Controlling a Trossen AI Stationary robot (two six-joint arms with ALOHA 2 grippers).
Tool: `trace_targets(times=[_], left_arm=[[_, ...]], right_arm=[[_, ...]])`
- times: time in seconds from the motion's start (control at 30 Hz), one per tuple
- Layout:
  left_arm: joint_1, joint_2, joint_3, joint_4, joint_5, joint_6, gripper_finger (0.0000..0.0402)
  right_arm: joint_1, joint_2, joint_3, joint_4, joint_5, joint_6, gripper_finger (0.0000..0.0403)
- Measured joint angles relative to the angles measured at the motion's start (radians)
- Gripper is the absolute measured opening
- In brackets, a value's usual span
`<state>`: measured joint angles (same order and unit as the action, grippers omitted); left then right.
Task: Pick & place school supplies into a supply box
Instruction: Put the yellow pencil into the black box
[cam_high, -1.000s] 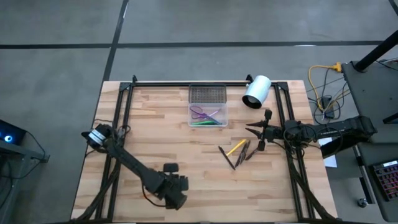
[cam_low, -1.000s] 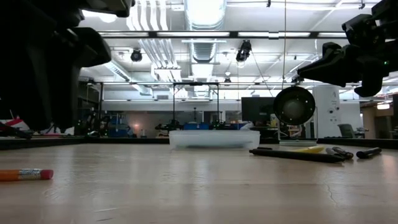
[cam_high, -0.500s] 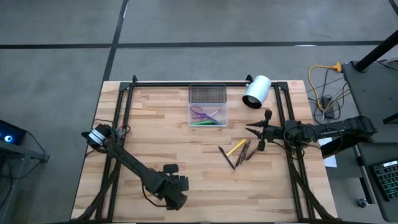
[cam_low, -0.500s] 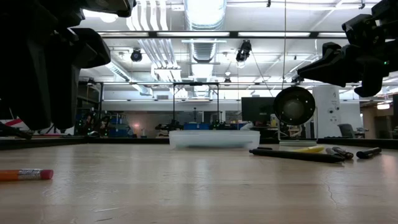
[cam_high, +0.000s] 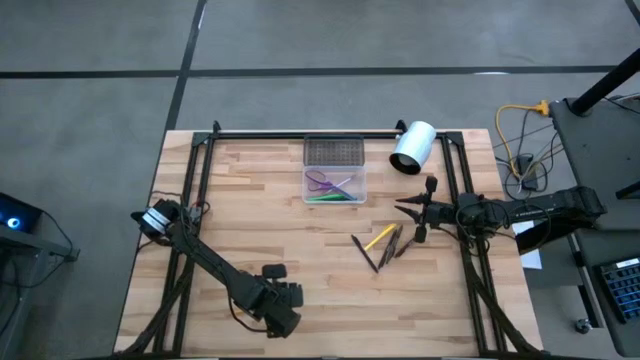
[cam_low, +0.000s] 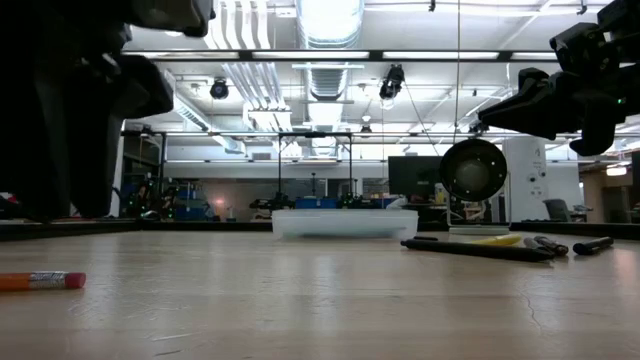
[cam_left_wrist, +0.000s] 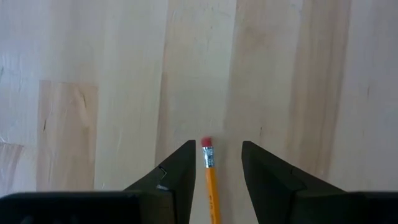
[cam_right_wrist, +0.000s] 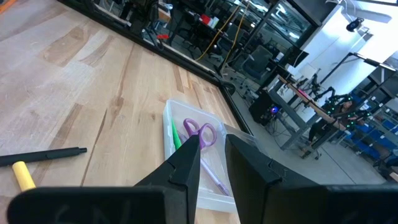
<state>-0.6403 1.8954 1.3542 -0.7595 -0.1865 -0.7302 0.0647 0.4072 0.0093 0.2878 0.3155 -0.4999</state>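
A robotics lab or workshop is showing here. Exposed ducts (cam_low: 325, 60) and strip lights (cam_low: 330, 15) are running along an open ceiling, and rows of benches loaded with equipment (cam_right_wrist: 186, 18) are filling the hall behind (more dark metal frames are standing among them). The butcher-block table (cam_high: 250, 230) is sitting on a bare grey concrete floor (cam_high: 100, 60), with loose cables (cam_high: 520, 140) trailing beside it.

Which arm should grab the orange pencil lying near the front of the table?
Left. The left gripper is open and hovers above the orange pencil on the table. The right gripper hovers far across the table, beside the loose pens.
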Motion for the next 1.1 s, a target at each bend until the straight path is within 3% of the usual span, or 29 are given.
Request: trace_targets(times=[0.67,1.1], left_arm=[[0.008,-0.001,-0.153,0.162,0.031,-0.047,0.0114],[0.013,-0.002,-0.167,0.188,0.031,-0.031,0.0104]], right_arm=[[0.000,0.000,0.000,0.000,0.000,0.000,0.0068],[0.000,0.000,0.000,0.000,0.000,0.000,0.0068]])
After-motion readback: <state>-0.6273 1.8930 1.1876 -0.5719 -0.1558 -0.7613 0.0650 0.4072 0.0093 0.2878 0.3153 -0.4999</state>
